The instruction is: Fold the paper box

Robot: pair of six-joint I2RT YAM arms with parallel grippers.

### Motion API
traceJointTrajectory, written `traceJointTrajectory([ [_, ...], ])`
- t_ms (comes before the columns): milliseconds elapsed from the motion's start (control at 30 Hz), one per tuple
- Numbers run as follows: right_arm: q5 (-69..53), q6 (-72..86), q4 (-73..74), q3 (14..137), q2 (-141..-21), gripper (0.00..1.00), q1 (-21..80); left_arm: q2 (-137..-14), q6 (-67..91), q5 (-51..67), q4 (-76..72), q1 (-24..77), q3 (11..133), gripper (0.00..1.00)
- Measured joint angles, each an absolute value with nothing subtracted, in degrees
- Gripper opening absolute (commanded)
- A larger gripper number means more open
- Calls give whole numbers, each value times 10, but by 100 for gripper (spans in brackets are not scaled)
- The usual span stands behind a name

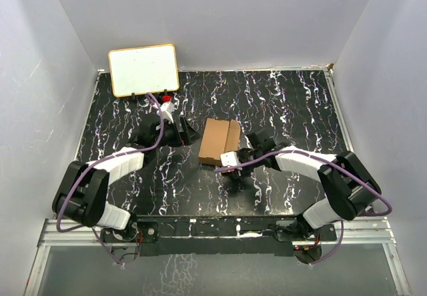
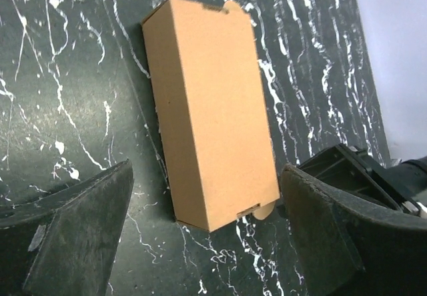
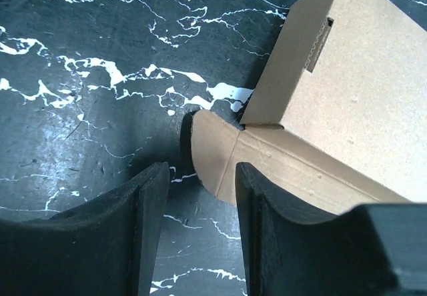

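Observation:
The paper box point(image 1: 215, 141) is a closed brown carton lying flat in the middle of the black marbled table. In the left wrist view the carton point(image 2: 207, 103) lies just beyond my left gripper point(image 2: 207, 169), whose fingers stand wide apart on either side of its near end without touching it. My left gripper point(image 1: 177, 133) sits to the carton's left. My right gripper point(image 1: 233, 168) is at its near right corner. There a rounded flap point(image 3: 217, 149) sticks out of the carton point(image 3: 347, 76) just past the fingertips of the right gripper point(image 3: 200, 169), which is open with nothing between its jaws.
A white board with a tan frame point(image 1: 143, 69) leans at the back left of the table. White walls close in the table on three sides. Part of the right gripper's black body point(image 2: 347, 169) shows beside the carton in the left wrist view.

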State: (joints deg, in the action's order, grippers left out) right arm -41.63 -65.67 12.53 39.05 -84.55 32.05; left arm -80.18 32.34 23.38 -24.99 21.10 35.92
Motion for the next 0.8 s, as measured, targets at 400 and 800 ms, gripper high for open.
traceJointTrajectory([
  [400,-345,-668,50,369,-860,39,362,-875,354,245,-271,215,359,85],
  [800,-331,-657,31,369,-866,28,373,-927,356,244,-264,235,371,79],
])
